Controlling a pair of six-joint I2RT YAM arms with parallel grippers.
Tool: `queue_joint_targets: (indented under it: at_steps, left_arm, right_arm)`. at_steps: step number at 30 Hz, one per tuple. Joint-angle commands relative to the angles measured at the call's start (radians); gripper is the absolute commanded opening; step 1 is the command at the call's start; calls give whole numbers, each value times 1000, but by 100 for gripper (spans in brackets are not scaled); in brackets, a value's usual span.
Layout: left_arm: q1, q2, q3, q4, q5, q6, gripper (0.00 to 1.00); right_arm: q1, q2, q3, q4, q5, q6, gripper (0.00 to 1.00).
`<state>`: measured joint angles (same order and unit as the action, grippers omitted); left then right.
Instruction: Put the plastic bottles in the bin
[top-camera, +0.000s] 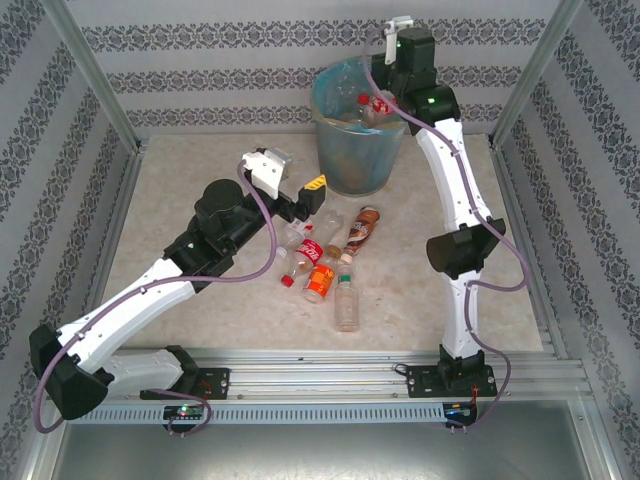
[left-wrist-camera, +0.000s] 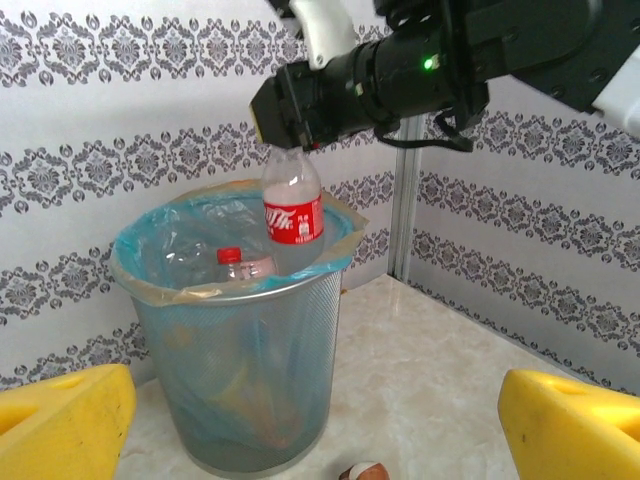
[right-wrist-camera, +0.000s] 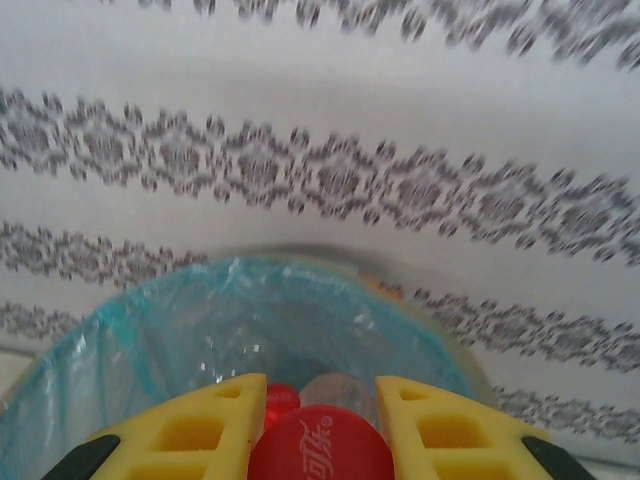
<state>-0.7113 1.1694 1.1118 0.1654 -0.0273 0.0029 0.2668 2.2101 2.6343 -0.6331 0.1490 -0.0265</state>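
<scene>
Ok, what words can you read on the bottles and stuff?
Nothing reads clearly.
The red cap of the held bottle: white swirly logo, cannot be read.
Its red label: white writing, too blurred.
Labels of the bottles on the table: too small.

Right gripper (right-wrist-camera: 320, 400) had its yellow fingers (right-wrist-camera: 205, 430) clamped either side of a red-capped bottle (right-wrist-camera: 320, 450) — the cap's white script faced the camera. Just beyond the fingertips sat the bin (right-wrist-camera: 150, 330), blue liner open. Inside it, just past the held cap — a second red cap (right-wrist-camera: 281, 398). Wallpaper beyond was blurred.
</scene>
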Motion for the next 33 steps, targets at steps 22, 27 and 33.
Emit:
queue_joint_targets:
  at_steps: [22, 27, 33]
  left_arm:
    - [14, 65, 52, -63, 8, -10, 94]
    - [38, 103, 99, -180, -26, -10, 94]
    - [92, 205, 181, -412, -12, -109, 93]
  right_arm:
    - [-57, 119, 42, -99, -187, 94, 54]
    - [-39, -18, 43, -76, -221, 109, 70]
    - [15, -208, -93, -57, -230, 90, 74]
